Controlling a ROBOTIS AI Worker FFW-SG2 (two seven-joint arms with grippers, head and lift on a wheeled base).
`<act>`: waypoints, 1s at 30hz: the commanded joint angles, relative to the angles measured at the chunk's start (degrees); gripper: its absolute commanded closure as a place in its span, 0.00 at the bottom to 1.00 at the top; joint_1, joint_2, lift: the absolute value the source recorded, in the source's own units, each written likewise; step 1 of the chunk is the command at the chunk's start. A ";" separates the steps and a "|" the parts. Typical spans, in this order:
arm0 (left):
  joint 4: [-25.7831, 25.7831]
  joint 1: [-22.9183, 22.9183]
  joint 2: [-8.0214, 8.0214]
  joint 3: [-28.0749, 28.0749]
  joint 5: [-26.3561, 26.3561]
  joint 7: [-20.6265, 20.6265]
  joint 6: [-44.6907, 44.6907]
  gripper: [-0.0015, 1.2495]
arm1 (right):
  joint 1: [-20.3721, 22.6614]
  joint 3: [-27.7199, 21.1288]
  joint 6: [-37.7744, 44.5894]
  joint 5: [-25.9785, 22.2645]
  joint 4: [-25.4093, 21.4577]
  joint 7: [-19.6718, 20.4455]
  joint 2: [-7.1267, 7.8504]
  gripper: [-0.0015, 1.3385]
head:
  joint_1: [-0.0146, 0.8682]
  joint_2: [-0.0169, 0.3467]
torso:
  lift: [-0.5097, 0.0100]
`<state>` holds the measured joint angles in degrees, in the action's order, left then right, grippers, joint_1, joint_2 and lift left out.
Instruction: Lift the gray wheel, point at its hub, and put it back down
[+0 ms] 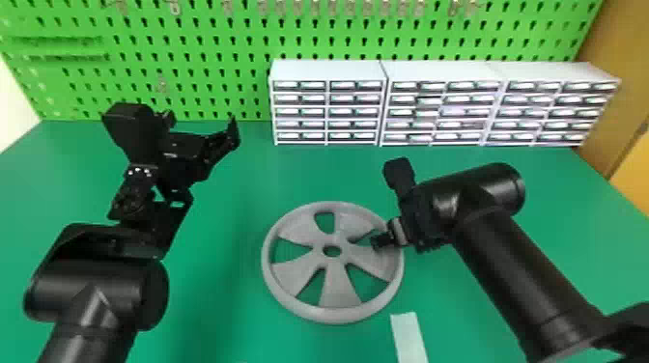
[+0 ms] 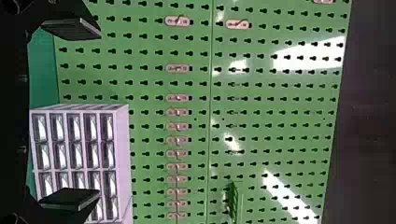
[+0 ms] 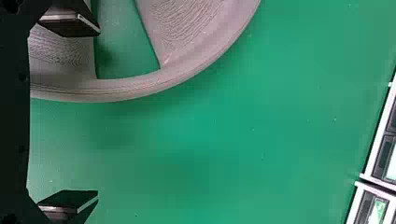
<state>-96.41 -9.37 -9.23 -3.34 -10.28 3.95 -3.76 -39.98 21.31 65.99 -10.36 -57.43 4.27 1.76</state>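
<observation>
wheel (image 1: pixel 340 289) flat on worktop (image 1: pixel 217 309), six o'clock in head view. right claw (image 3: pixel 95 114) wide at its three o'clock, rim (image 3: pixel 140 86) lying between fingers, ungripped; left claw (image 2: pixel 99 113) wide, ten o'clock. probably light, stiff, maybe slippery: pinch rim squarely, mid-pad, avoid tilting.

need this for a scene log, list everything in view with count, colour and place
gray spoked wheel: one, gray, on the table between the arms
flat white strip: one, white, table's near edge
white drawer cabinets: three, white, table's back, right of centre
green pegboard: one, green, behind the table
small metal hooks: over a dozen, silvery, on the pegboard
green table: one, green, under the wheel
left arm, right arm: two, black, flanking the wheel
left tool: one, black, facing the pegboard
right tool: one, black, by the wheel's right rim
</observation>
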 commanded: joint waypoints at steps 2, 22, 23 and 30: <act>0.00 0.06 -0.09 0.00 -0.09 0.00 -0.02 0.08 | 0.07 0.05 0.02 0.43 0.21 -0.05 0.08 0.06 | 0.80 0.18 | 0.81; 0.00 0.06 -0.18 -0.09 -0.09 0.00 -0.11 0.08 | 0.16 -0.04 -0.07 0.69 0.21 -0.23 0.17 0.08 | 0.80 0.18 | 0.81; 0.00 0.06 -0.18 -0.18 -0.09 0.00 -0.11 0.08 | 0.16 -0.04 -0.07 0.78 0.21 -0.31 0.17 0.08 | 0.80 0.18 | 0.81; 0.00 0.06 -0.18 -0.18 -0.18 0.00 -0.11 0.08 | 0.07 -0.12 -1.21 0.78 0.12 -0.49 0.17 0.08 | 0.80 0.18 | 0.81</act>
<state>-96.42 -9.32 -9.40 -3.49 -10.42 3.95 -3.84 -39.82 21.26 65.45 -9.60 -57.22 3.79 1.94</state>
